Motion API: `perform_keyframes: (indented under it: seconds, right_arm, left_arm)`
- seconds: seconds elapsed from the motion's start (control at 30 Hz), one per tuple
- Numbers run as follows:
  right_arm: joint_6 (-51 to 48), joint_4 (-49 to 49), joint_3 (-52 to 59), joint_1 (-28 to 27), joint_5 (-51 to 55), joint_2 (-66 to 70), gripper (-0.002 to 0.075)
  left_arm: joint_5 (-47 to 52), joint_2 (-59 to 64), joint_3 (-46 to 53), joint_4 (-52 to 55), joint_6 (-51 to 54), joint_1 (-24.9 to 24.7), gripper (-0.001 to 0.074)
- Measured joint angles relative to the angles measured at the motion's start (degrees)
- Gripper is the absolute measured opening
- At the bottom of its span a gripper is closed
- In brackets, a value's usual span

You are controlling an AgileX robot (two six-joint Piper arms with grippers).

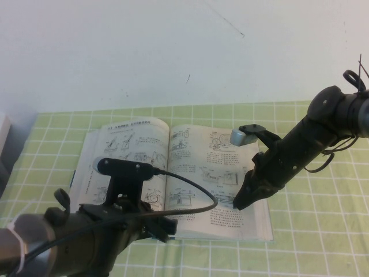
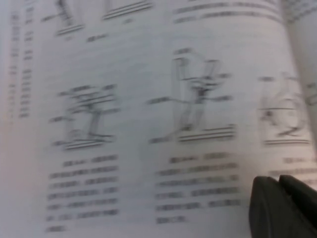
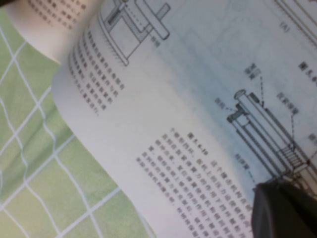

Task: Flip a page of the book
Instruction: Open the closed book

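Note:
The book [image 1: 132, 144] lies open on the green checked cloth, showing white pages of black text and machine drawings. My right gripper [image 1: 239, 202] is shut, with its tip pressed on the lower part of the right-hand page [image 1: 213, 156]. In the right wrist view the gripper [image 3: 277, 191] rests on that page [image 3: 163, 124], whose bottom edge curves in towards the spine. My left gripper [image 1: 164, 228] is low over the bottom of the left-hand page. In the left wrist view it [image 2: 280, 184] is shut and empty just above the print.
The green checked tablecloth [image 1: 311, 219] covers the table around the book. A pale wall stands behind the table. A grey object [image 1: 3, 135] sits at the far left edge.

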Motion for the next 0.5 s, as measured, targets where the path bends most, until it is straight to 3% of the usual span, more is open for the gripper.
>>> perform_keyframes:
  seconds: [0.3,0.5]
  right_arm:
    - [0.0,-2.11,0.64,0.62,-2.22,-2.78,-0.0002]
    - [0.89,-7.15,0.63,0.65,-5.41,-14.53,-0.0002]
  left_arm:
    - [7.22,-2.92,0.0,1.86,1.65,0.35,-0.0003]
    - [24.02,-11.43,0.0,2.96,2.7,0.45,-0.0003]
